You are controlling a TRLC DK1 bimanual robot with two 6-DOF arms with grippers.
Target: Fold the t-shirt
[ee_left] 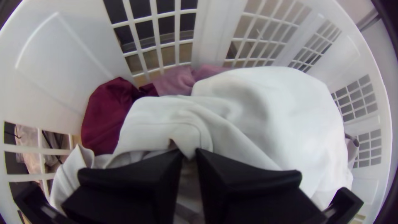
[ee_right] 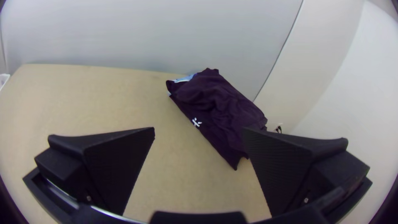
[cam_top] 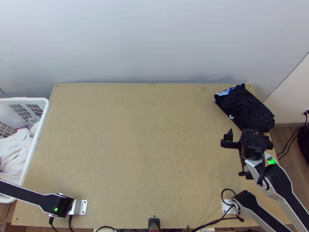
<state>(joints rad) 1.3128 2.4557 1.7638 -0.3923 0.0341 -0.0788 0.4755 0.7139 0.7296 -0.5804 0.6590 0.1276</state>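
Observation:
A dark garment with a small white mark and a blue patch lies folded into a wrinkled bundle at the table's back right corner. Just in front of it is my right gripper. In the right wrist view the same dark bundle lies beyond my right gripper, whose fingers stand wide apart with nothing between them. Inside the basket, my left gripper is shut on a fold of white cloth, which lies bunched over other laundry.
The white laundry basket stands against the table's left side, holding white cloth. Dark red cloth and mauve cloth lie beside the white cloth. Bare wood spans the middle of the table. Cables run along its near edge.

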